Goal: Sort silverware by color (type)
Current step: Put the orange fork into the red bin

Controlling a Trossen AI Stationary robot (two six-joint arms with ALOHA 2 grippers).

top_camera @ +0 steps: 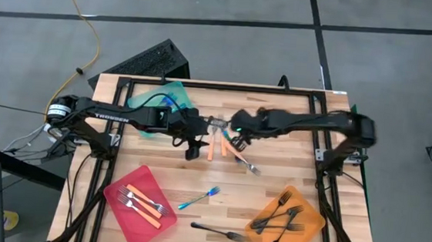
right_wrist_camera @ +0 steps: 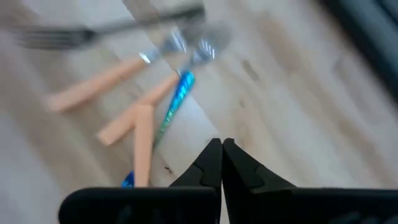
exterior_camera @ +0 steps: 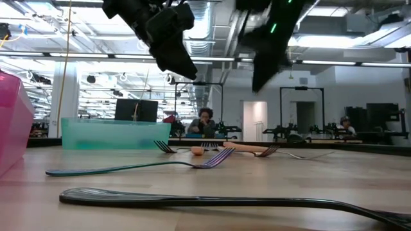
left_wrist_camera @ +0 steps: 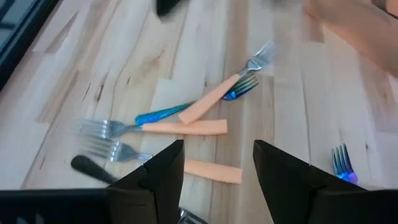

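A loose cluster of orange-handled forks (left_wrist_camera: 202, 127) and one blue-handled fork (left_wrist_camera: 163, 114) lies mid-table – the left gripper (left_wrist_camera: 217, 171) hovers above it, fingers spread and empty; the right gripper (right_wrist_camera: 221, 163) hovers alongside, pinched closed, empty.

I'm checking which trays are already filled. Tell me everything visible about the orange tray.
The orange tray is see-through plastic, shallow and rectangular, lying flat and turned diagonally near the table's front right corner. Several black forks lie crossed in a loose heap inside it; no other kind shows there. One more black fork lies on the bare wood beside it. Neither claw is near it.
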